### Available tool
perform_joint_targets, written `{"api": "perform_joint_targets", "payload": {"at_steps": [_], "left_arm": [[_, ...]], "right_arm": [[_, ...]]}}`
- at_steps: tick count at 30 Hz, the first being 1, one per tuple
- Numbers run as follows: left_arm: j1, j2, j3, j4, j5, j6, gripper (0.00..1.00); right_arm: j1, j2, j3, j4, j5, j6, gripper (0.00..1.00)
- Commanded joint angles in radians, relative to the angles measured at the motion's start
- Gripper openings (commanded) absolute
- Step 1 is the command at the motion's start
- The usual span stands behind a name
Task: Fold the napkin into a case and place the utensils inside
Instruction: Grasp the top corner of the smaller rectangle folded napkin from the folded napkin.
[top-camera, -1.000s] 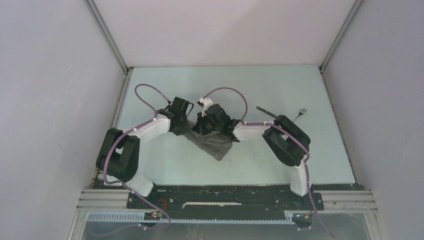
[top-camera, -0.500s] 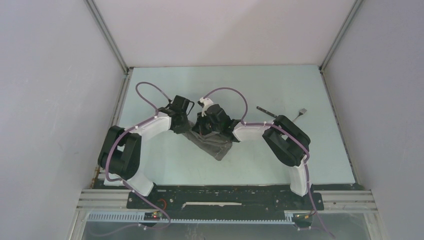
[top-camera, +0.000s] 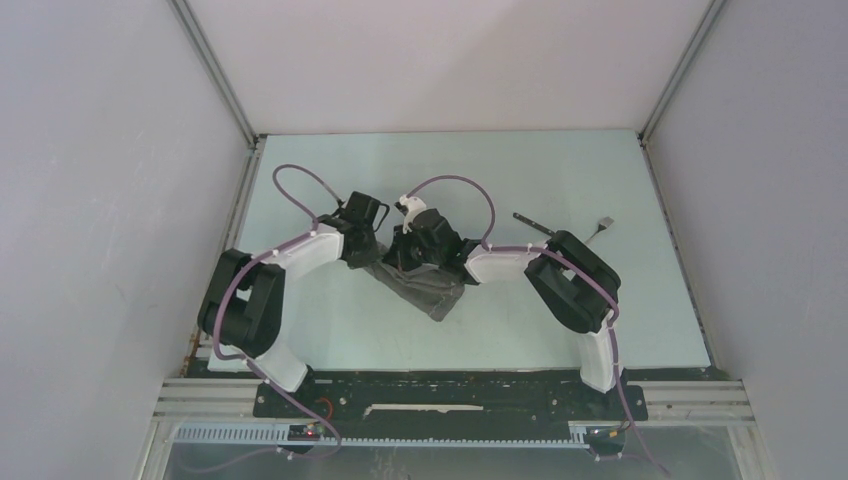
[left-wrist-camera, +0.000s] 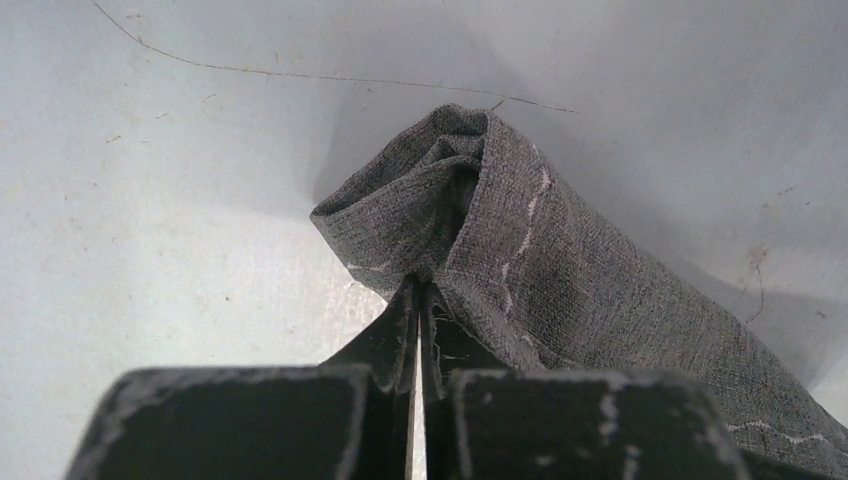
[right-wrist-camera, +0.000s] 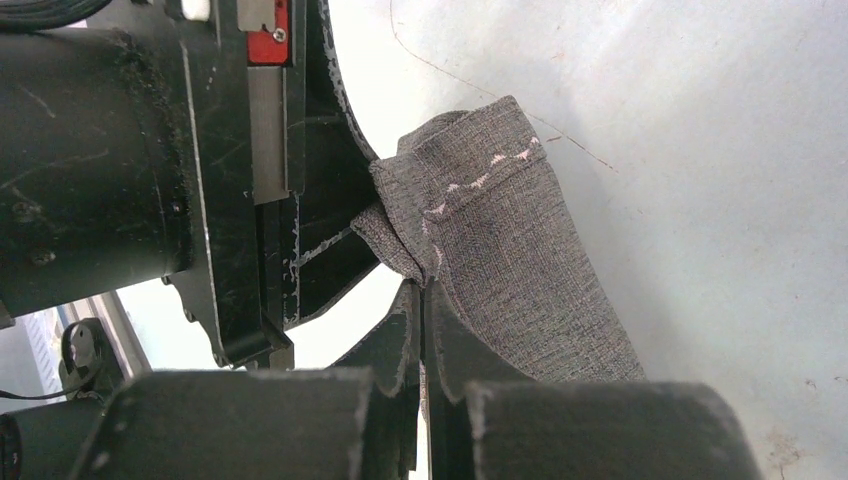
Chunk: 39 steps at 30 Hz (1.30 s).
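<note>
The grey napkin lies folded into a narrow strip at the table's middle, running from upper left to lower right. My left gripper is shut on the strip's upper-left end, where the cloth opens like a tube mouth. My right gripper is shut on the same end from the other side, its fingers next to the left gripper's body. The dark-handled knife and the small fork lie on the table at the back right, partly hidden by the right arm.
The pale table surface is walled by white panels at left, back and right. The right arm's elbow stands over the table's right part, close to the utensils. A black base rail runs along the near edge.
The left arm's elbow has shifted slightly to the right. The left gripper has just closed and the right stays pinched on the napkin's end; the cloth has barely moved.
</note>
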Motion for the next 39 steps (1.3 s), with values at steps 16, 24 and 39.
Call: {"api": "perform_joint_targets", "payload": {"at_steps": [16,24,39], "left_arm": [[0.078,-0.247,-0.236,0.285,0.135,-0.037,0.00],[0.114,-0.342,-0.347,0.329,0.131,-0.079,0.00],[0.127,-0.436,-0.408,0.393,0.170,-0.076,0.00]], "right_arm": [[0.046,0.115,-0.046,0.187,0.036,0.307,0.00],[0.028,0.121,-0.057,0.117,0.102,0.231,0.00],[0.172,0.134,0.074,-0.064,0.311,-0.050,0.00]]}}
